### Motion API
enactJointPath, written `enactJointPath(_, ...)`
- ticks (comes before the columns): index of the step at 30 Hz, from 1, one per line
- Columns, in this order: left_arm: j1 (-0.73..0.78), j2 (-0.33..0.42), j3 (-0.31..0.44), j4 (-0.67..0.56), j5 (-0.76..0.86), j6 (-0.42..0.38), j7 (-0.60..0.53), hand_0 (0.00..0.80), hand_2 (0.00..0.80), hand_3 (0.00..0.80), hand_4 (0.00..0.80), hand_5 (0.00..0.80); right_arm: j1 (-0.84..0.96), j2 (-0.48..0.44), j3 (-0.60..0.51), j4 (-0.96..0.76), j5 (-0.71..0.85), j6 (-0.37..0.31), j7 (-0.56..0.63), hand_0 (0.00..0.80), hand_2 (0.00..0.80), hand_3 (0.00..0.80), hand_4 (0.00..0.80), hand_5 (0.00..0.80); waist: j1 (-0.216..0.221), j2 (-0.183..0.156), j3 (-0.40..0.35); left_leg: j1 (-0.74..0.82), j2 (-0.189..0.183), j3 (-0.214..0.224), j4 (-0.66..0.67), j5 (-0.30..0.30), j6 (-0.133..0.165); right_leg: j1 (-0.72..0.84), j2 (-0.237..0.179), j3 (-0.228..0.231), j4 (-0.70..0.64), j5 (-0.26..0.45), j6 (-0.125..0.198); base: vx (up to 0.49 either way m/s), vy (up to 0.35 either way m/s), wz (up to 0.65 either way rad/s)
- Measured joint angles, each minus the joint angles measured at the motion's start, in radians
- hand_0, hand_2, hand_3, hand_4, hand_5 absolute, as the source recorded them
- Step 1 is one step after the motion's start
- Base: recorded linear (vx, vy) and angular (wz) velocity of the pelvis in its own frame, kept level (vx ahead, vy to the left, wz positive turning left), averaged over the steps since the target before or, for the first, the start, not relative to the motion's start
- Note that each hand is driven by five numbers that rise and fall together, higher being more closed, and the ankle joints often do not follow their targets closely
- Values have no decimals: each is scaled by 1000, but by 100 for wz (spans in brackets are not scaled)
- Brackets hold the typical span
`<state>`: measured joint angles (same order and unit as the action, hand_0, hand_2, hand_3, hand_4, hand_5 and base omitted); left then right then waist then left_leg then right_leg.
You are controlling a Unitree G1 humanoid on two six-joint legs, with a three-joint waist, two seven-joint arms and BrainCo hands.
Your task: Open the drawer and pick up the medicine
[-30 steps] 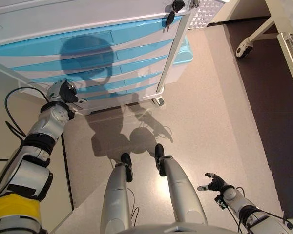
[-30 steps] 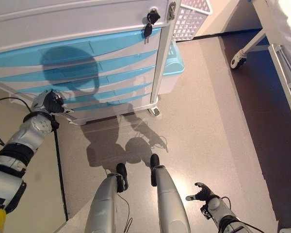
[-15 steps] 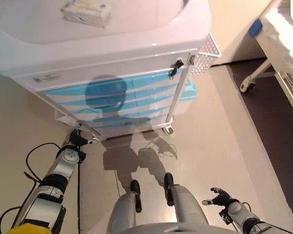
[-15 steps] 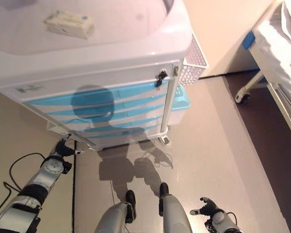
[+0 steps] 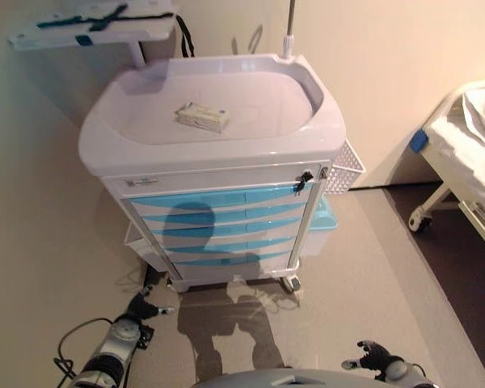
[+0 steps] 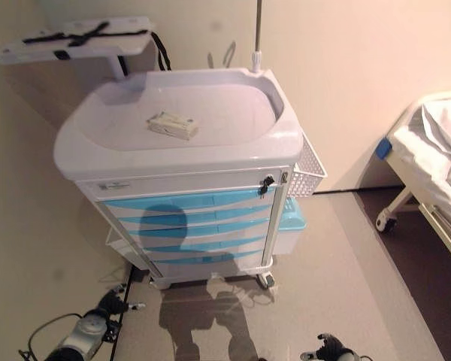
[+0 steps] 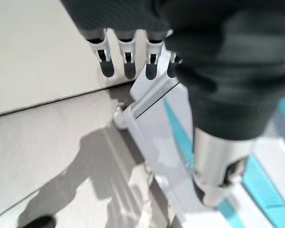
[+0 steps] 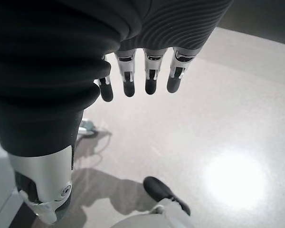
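The small pale oblong medicine box (image 5: 202,116) is the one thing I can read as the medicine, and it lies flat on the moulded white tray top (image 5: 145,137) of the white medical cart with blue drawers (image 5: 226,234), not in any drawer that I can see; whether more medicine waits inside I cannot tell. Its long axis runs across the cart's width, slightly slanted, one short end toward the cart's left rear and the other toward the right front. The stack of light-blue drawer fronts (image 6: 192,226) looks fully shut, every front flush, with a small black key (image 5: 305,178) hanging at the upper right corner of the frame. So I judge the task barely begun: no drawer pulled, nothing picked up, and both steps are left. My left hand (image 5: 140,306) hangs well above the floor by the cart's lower left corner, well apart from the handles, its fingers (image 7: 127,61) straight and loosely spread, holding nothing. My right hand (image 5: 372,355) is on the other side, well away from the cart, fingers (image 8: 149,78) likewise extended and empty. A white mesh side basket (image 6: 308,169) hangs on the cart's right side, and a white hospital bed (image 5: 469,153) stands further right.
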<state>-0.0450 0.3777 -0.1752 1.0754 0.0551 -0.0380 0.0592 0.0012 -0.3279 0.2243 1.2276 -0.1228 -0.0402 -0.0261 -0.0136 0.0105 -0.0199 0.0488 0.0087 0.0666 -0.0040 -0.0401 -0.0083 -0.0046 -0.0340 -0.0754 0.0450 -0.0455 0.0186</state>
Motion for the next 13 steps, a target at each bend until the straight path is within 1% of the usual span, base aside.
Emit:
enactJointPath(4,49,-43,3,67,5,-6,3,0,0,0,0,0,11,22,-26,14,68,0,-5,0,0,0,0,0,3,-1,-17,12,0,-1,-20,10,-1,9,4,-1,-30,14,2,0,0,0)
enactJointPath(6,72,-77,1,121,14,-8,21,0,0,0,0,0,16,45,-68,36,122,-1,-18,0,0,0,0,0,4,-1,-16,23,-1,-7,-21,10,-1,40,7,-6,-64,34,-1,14,-6,6)
enactJointPath(7,81,-90,0,135,19,-5,20,0,0,0,0,0,21,50,-70,40,132,-1,-18,0,0,0,0,0,3,-1,-16,28,-2,-10,-23,10,0,44,7,-7,-69,35,-1,13,-12,11)
enactJointPath(8,97,-119,11,171,19,-8,22,0,0,0,0,0,27,62,-71,46,151,-2,-21,0,0,0,0,0,5,-3,-16,30,-2,-16,-23,10,0,58,7,-15,-78,36,0,19,-15,9)
enactJointPath(10,120,-146,10,192,13,-5,20,0,0,0,0,0,28,79,-71,54,157,-3,-23,0,0,0,0,0,5,-6,-13,33,-2,-15,-23,10,-1,63,8,-16,-80,37,-1,4,-10,4)
enactJointPath(11,133,-164,29,206,-1,-6,28,0,0,0,0,0,36,93,-68,56,157,-3,-23,0,0,0,0,0,6,-10,-9,46,-1,-16,-25,10,-2,75,9,-17,-87,39,-2,0,0,0)
enactJointPath(13,135,-159,13,209,3,-3,20,0,0,0,0,0,39,102,-62,55,157,-3,-21,0,0,0,0,0,12,-18,-6,45,1,-16,-28,9,-4,78,11,-18,-87,36,1,0,0,0)
